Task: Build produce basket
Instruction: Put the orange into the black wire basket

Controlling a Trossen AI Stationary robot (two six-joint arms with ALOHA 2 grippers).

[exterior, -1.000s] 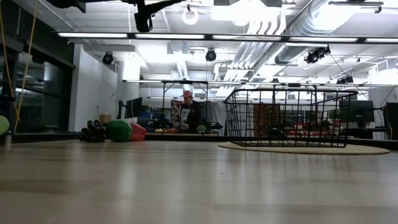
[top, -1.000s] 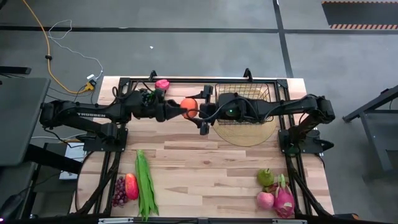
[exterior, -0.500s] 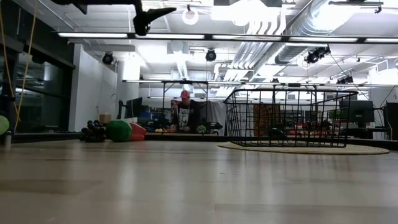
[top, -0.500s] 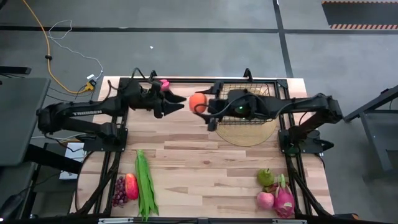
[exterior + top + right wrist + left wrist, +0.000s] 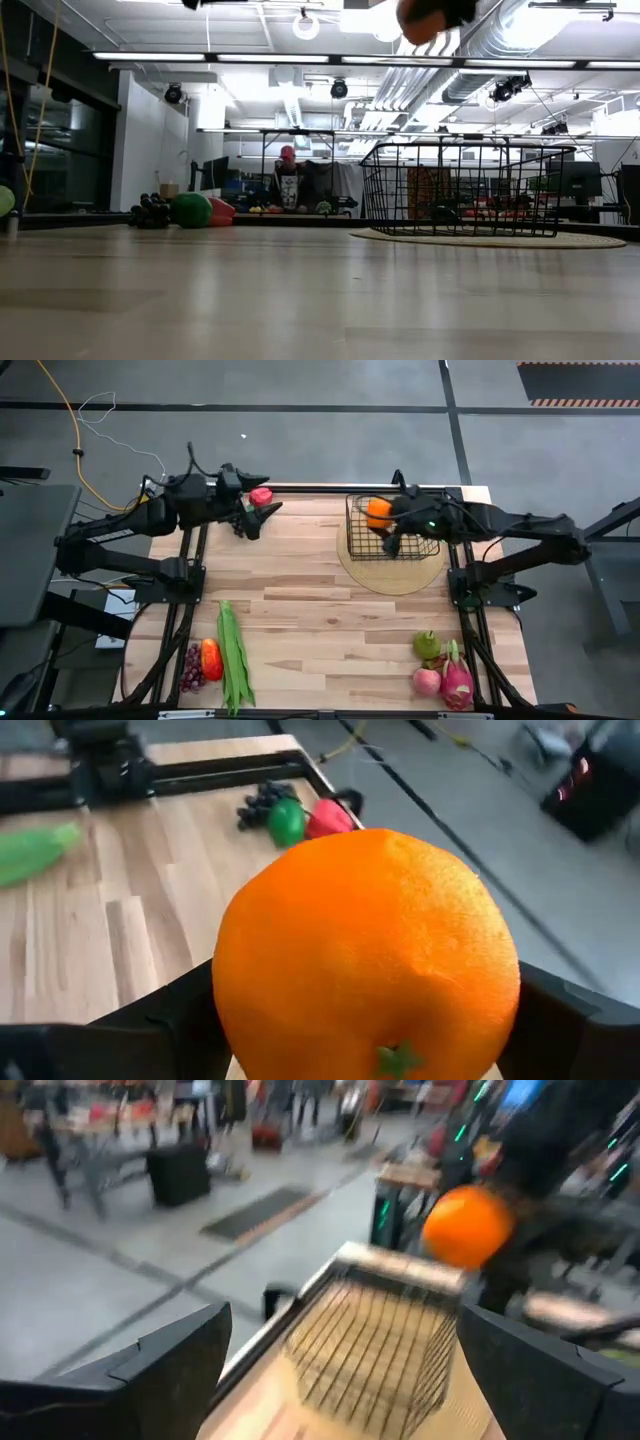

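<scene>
My right gripper [image 5: 381, 520] is shut on a round orange fruit [image 5: 378, 511], high above the black wire-mesh basket [image 5: 412, 546]. The basket stands on a round tan mat [image 5: 390, 572] at the table's far right. The fruit shows at the top of the low view [image 5: 424, 16] and fills the right wrist view [image 5: 365, 945]. My left gripper [image 5: 258, 517] is open and empty above the far left of the table. Its wrist view looks across at the fruit [image 5: 467, 1227] and the basket [image 5: 375, 1345]. My right gripper pinches the orange fruit between its two fingers [image 5: 150, 1030], one on each of its opposite sides [image 5: 235, 1010]. The fingers reach in from the table's right side. The fruit is lifted clear, over the basket's left part.
Dark grapes [image 5: 262, 800], a green pepper [image 5: 287, 820] and a red pepper [image 5: 330, 817] lie at the far left. Green beans [image 5: 232, 652], a red pepper [image 5: 211, 657] and grapes [image 5: 191, 668] lie near left. A pear [image 5: 428, 645], apple [image 5: 427, 680] and dragon fruit [image 5: 457, 680] lie near right.
My right gripper has carried the orange fruit from the table's far middle toward the right edge, over the basket, and has come down a little. My left gripper has come away from the fruit and drawn back toward the table's left edge.
</scene>
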